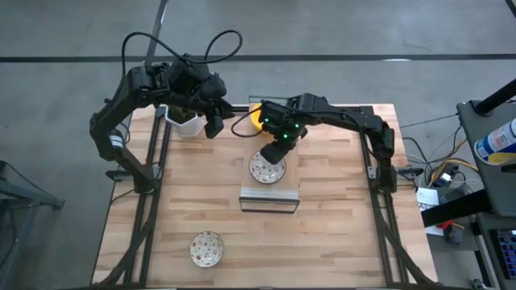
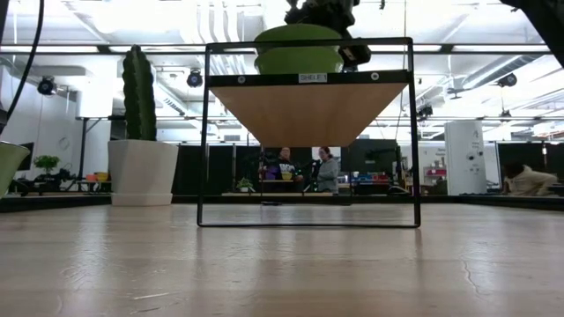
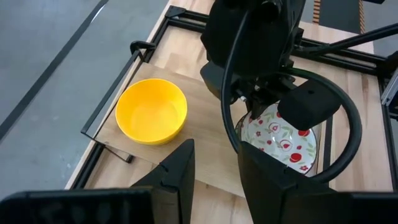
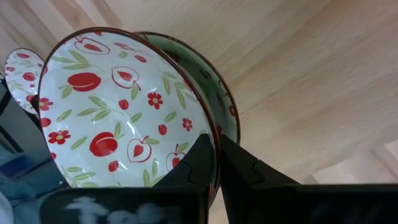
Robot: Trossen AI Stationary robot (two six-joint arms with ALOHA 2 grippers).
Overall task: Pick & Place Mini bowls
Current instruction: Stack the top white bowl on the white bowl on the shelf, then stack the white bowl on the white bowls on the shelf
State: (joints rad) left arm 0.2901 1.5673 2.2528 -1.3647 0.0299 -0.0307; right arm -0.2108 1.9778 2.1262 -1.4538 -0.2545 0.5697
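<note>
Right gripper (image 4: 214, 163) clamps the rim of one glossy patterned bowl (image 4: 118, 112) at centre frame; left gripper (image 3: 214, 171) released. Smooth round yellow bowl (image 3: 152, 111): one.

You're looking at open lab hall: ceiling strip lights (image 2: 106, 48), seated people (image 2: 304, 169) at desks behind table (image 2: 282, 264).

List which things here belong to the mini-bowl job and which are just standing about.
Job:
- patterned bowl pinched at its rim by the right gripper
- yellow bowl on the shelf
- second patterned bowl on the table's near side

Standing about:
- cactus pot
- left gripper, waiting near the pot
</note>
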